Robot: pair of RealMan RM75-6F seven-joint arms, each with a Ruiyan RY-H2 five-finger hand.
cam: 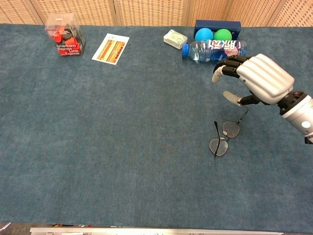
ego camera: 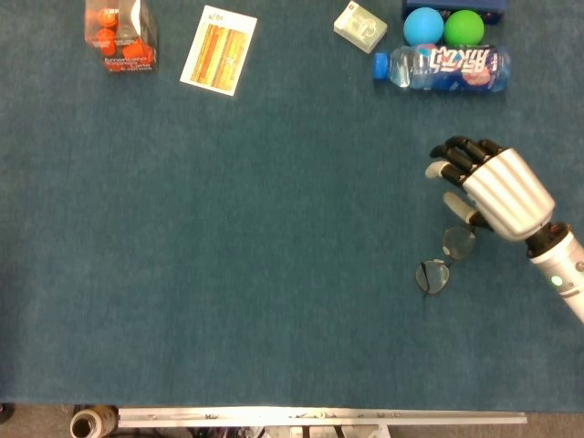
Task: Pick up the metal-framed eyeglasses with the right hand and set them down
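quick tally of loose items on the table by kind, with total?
Eyeglasses: 1
Balls: 2, blue and green
Water bottle: 1
Clear box of red capsules: 1
Card: 1
Small pale box: 1
Dark blue tray holding the balls: 1
Total: 8

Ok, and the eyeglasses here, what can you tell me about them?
The eyeglasses are thin, dark metal-framed, with two round clear lenses. They lie flat on the blue cloth-covered table, temples unfolded: one arm points toward the table's far edge, the other runs back under the right hand. That hand hovers over the far temple, fingers apart; whether it touches the frame cannot be told. Nothing else touches them.
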